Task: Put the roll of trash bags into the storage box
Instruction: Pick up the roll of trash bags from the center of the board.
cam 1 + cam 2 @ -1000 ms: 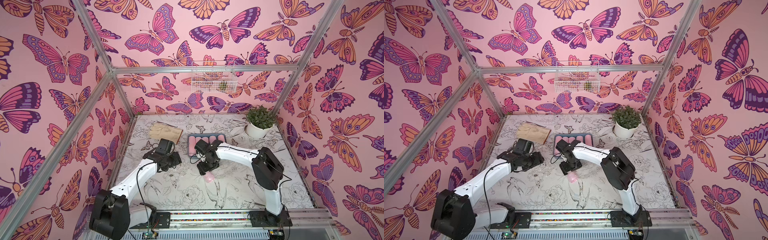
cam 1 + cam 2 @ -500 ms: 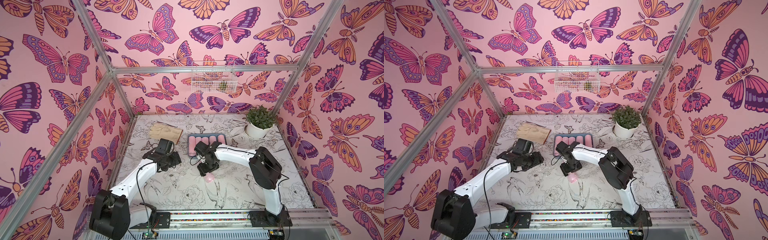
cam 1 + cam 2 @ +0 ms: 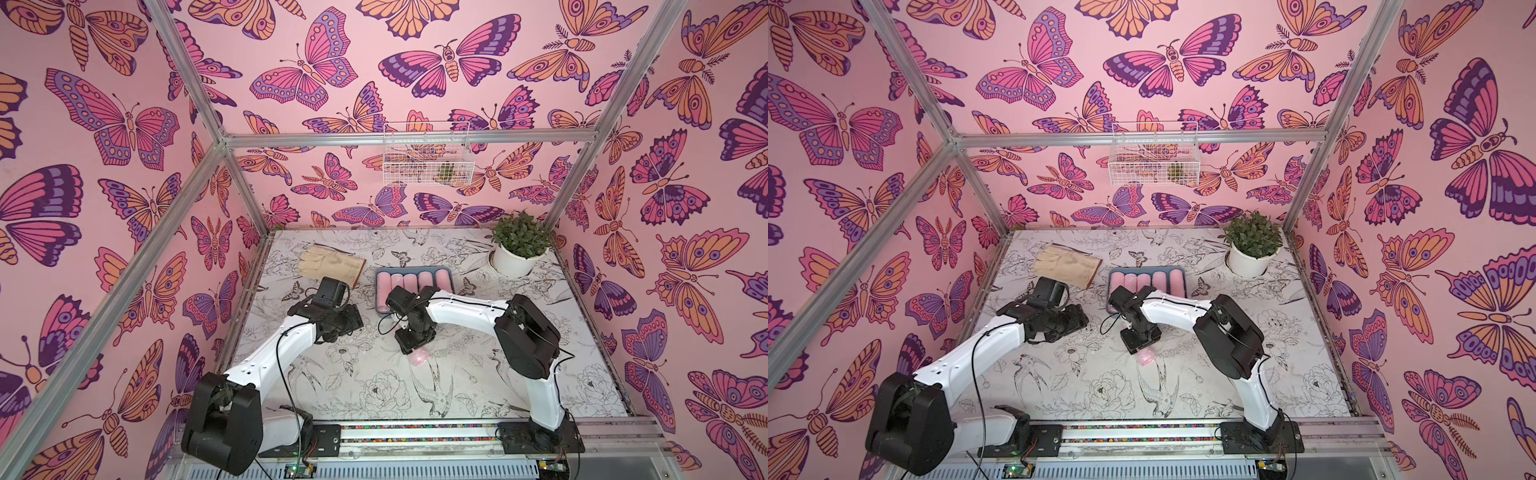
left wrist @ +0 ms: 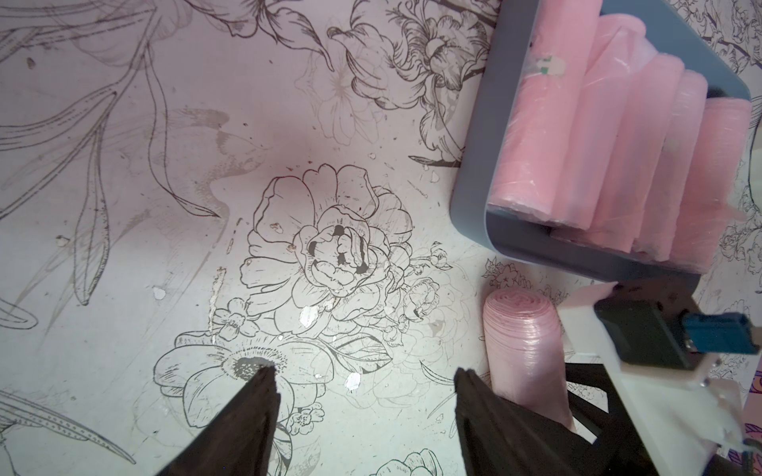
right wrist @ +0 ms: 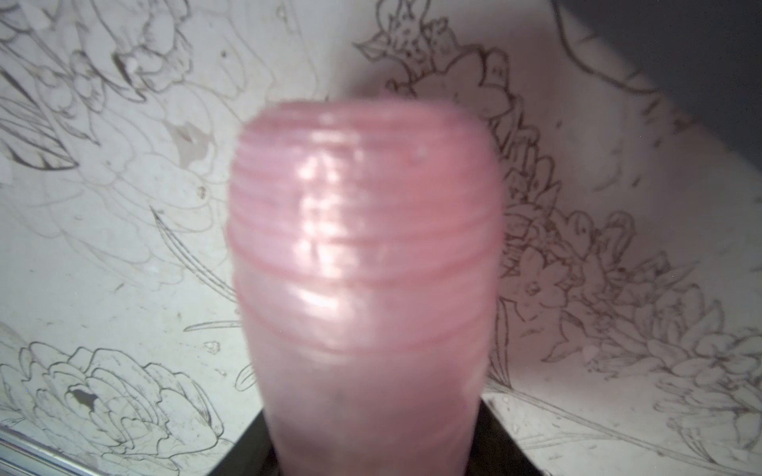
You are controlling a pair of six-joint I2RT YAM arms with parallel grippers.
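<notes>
Nearest, the roll of trash bags [image 3: 419, 357] lies on the worktop [image 3: 332, 399], just in front of the storage box and not touching it. The right fingers [image 5: 497, 455] stand either side of it, low over the worktop. Whether they press it I cannot tell, since the right wrist view is blurred. They sit at one end of the roll, with most of its length jutting past them.

That is the chief risk. Held so far off centre, the glossy film may slide, or the roll may droop and swing on the lift. A soft roll squeezed hard may also bulge and pop out.

Beside it, the left fingers [image 4: 251, 420] are parted with nothing between them, clear of the path.

Farther back, the storage box [image 4: 478, 123] already carries five rolls [image 4: 536, 136] side by side and looks almost full. Any free slot is hard to make out. A drooping roll could catch the near rim and shove the box, or land on top of its neighbours and roll off.
</notes>
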